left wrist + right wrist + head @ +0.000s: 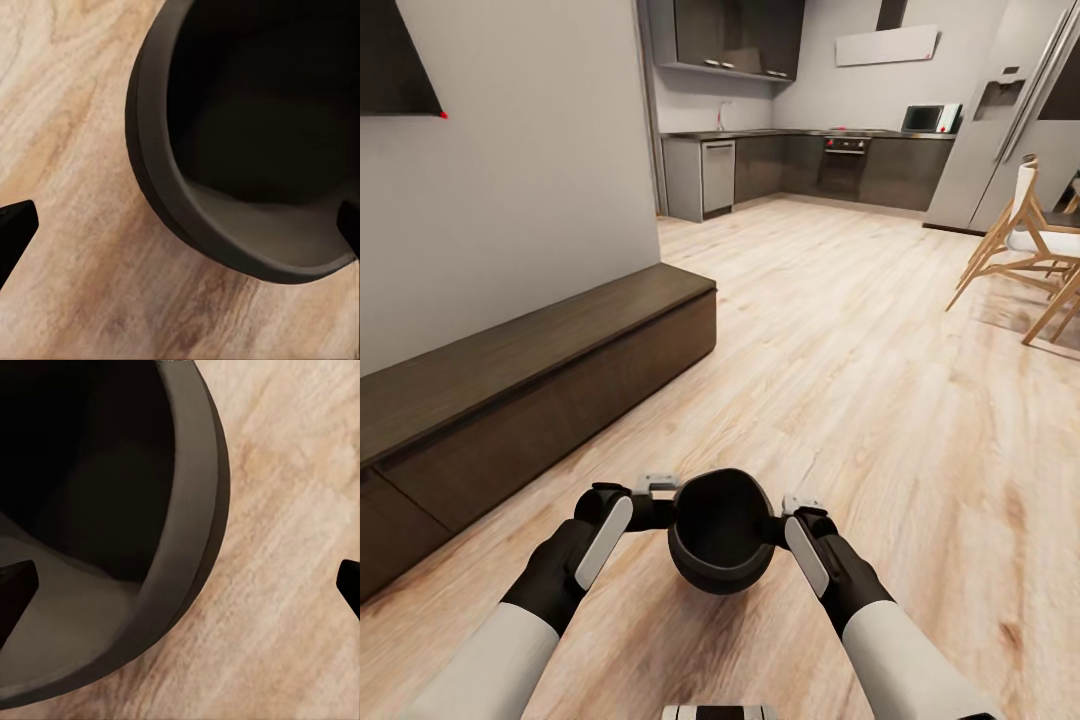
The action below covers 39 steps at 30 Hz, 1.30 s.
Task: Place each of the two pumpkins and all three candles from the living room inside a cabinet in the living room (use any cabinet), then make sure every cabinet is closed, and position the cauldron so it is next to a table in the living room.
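With both arms out front, I've got my left gripper (656, 497) and right gripper (792, 512) pressed on opposite sides of the cauldron (720, 540), each spread wide with one finger inside the rim and one outside, so it hangs between them over the pale wood floor (840, 380). Off to my left, the long dark cabinet (530, 390) sits shut along the grey wall (530, 170). Kitchen (810, 160) is way ahead, with wooden chairs (1025, 250) on the right.
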Available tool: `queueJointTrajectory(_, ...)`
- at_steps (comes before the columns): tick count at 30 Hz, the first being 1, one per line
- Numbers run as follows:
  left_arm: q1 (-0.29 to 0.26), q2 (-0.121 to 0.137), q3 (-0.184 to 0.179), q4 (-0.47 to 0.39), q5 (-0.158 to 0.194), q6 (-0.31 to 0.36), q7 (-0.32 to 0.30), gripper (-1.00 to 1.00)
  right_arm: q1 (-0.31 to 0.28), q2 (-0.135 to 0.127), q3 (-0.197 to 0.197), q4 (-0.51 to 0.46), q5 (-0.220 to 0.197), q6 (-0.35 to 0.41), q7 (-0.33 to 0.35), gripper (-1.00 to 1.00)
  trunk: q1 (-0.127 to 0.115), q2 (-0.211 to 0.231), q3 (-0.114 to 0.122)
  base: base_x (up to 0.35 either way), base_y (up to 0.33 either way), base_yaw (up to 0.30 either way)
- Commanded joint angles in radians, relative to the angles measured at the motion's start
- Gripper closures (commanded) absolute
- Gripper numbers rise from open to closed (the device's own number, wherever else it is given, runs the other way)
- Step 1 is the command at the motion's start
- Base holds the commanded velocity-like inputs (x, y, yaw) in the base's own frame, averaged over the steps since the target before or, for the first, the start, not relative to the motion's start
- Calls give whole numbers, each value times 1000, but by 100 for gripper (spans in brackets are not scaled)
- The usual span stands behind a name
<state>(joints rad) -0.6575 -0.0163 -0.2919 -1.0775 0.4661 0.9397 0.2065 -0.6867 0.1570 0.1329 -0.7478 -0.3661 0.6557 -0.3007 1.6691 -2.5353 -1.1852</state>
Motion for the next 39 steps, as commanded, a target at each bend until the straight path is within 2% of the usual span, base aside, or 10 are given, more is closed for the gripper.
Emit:
queueJointTrajectory(1, -1, 0, -1, -1, 9, 1, -3, -100, 0, -1, 3, -1, -11, 1, -9, -100, 0, 0, -1, 0, 0, 0)
queueJointTrajectory(11, -1, -1, -1, 7, 6, -1, -26, -100, 0, 1, 5, -1, -12, -1, -9, -100, 0, 0, -1, 26, 0, 0)
queueJointTrajectory(15, -2, -1, -3, 103, 8, -2, -27, -100, 0, 1, 5, -1, -11, -1, -9, -100, 0, 0, -1, 78, 0, 0)
queueJointTrajectory(20, -4, -1, -4, 141, 11, -3, -28, -100, 0, 1, 5, -1, -11, -1, -9, -100, 0, 0, -1, 19, 0, 0)
queueJointTrajectory(34, -8, -2, -5, 154, 12, -2, -29, -100, 0, 1, 5, -1, -13, -1, -9, -100, 0, 0, -1, 17, 0, 0)
queueJointTrajectory(39, -7, -2, -6, 156, 10, -6, -28, -100, 0, 1, 5, -1, -13, -1, -9, -100, 0, 0, -1, 168, 0, 0)
